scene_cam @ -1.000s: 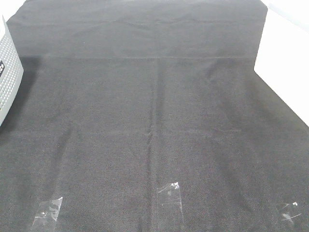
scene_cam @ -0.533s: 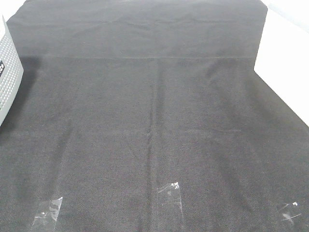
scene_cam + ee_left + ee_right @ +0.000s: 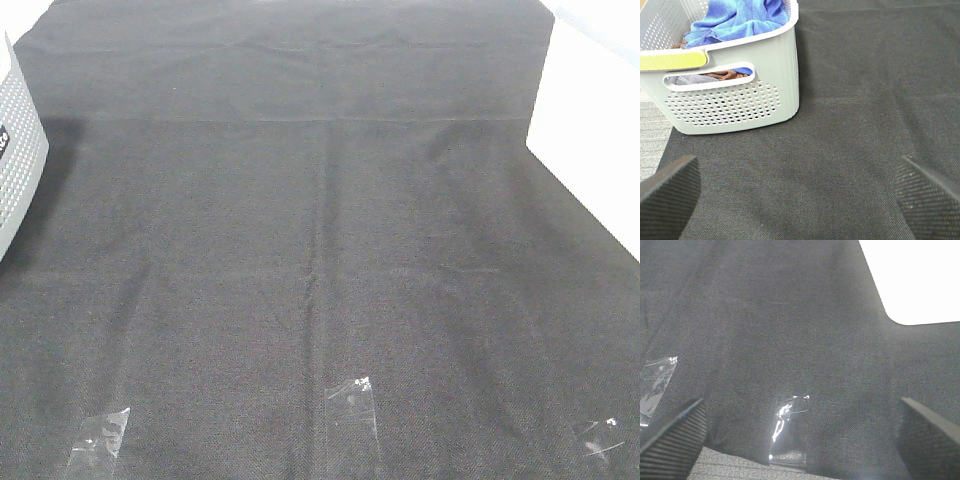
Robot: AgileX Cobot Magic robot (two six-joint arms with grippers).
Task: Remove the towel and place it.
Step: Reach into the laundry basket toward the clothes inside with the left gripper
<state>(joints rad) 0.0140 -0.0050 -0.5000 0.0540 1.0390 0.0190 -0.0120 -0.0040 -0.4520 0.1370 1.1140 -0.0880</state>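
Of the left gripper only the two fingertips are seen. They are blunt, wedge-like blocks, dark grey to almost black, matte like rubber. Their surface carries a fine grid of very small bumps, and the edges are a little rounded and paler where light falls on them.

The right gripper shows the same kind of fingers in the same dark, matte colour. One of them has thin parallel ridges across its face, close together; the other has a fine dotted grain and a lighter grey line along its upper edge.
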